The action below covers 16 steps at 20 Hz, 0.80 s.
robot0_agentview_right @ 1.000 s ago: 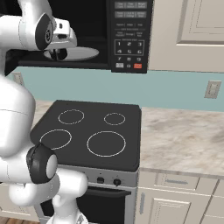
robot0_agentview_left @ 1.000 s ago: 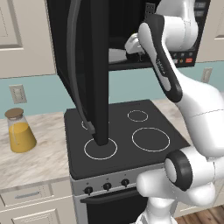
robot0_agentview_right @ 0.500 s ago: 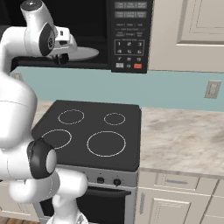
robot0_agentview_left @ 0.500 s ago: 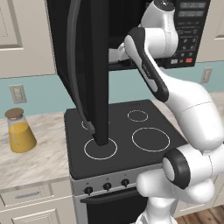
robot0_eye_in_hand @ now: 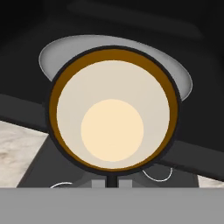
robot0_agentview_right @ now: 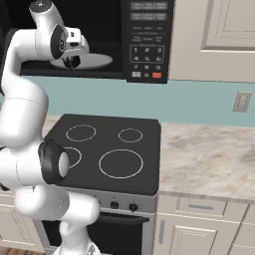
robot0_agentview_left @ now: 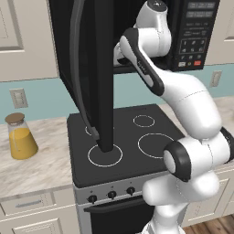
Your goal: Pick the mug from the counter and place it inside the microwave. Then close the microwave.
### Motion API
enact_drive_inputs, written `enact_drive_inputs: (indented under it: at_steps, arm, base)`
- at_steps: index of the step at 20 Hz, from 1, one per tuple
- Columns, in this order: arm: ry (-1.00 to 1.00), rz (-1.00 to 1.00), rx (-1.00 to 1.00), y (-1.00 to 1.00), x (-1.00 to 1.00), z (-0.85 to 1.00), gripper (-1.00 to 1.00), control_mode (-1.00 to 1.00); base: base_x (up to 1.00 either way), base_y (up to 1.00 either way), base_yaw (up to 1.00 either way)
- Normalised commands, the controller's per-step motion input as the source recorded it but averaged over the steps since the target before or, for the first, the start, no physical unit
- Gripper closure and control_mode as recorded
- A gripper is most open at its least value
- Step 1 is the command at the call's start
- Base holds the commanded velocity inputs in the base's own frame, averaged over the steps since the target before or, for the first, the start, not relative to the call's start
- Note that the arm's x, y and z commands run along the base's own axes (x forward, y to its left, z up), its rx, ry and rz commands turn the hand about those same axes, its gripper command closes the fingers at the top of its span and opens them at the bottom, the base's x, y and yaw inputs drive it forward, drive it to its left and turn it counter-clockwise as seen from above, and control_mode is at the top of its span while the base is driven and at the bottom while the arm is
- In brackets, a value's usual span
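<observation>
My gripper is shut on the mug, a small black shape held at the microwave's open front, just over the left edge of the white round plate. Looking down the hand, the mug fills the middle, its pale yellowish inside facing me, with my gripper at its near rim and the plate behind it. The microwave door stands swung wide open, its long handle toward the base, and it hides the hand in the left base view. The marbled counter lies beside the stove.
The black stovetop with white rings sits directly under the microwave. A cork-topped flask of orange liquid stands on the counter to the left. Cream cabinets hang right of the microwave; a wall outlet is below them.
The arm's upper links have swung toward the microwave opening. The hand has shifted slightly toward the plate, still holding the mug. The door has not moved.
</observation>
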Motion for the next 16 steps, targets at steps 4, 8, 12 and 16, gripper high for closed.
enact_drive_inputs:
  at_steps: [4, 8, 12, 16]
  arm:
    - [0.00, 0.00, 0.00, 0.11, 0.35, 0.02, 1.00, -1.00]
    - [0.01, 0.00, 0.00, 0.07, 0.29, 0.02, 1.00, -1.00]
    - [0.00, 0.00, 0.00, 0.04, 0.16, 0.00, 1.00, -1.00]
    - [0.00, 0.00, 0.00, 0.01, 0.00, -0.14, 1.00, -1.00]
  base:
    - [0.00, 0.00, 0.00]
    - [0.00, 0.00, 0.00]
    - [0.00, 0.00, 0.00]
    - [0.00, 0.00, 0.00]
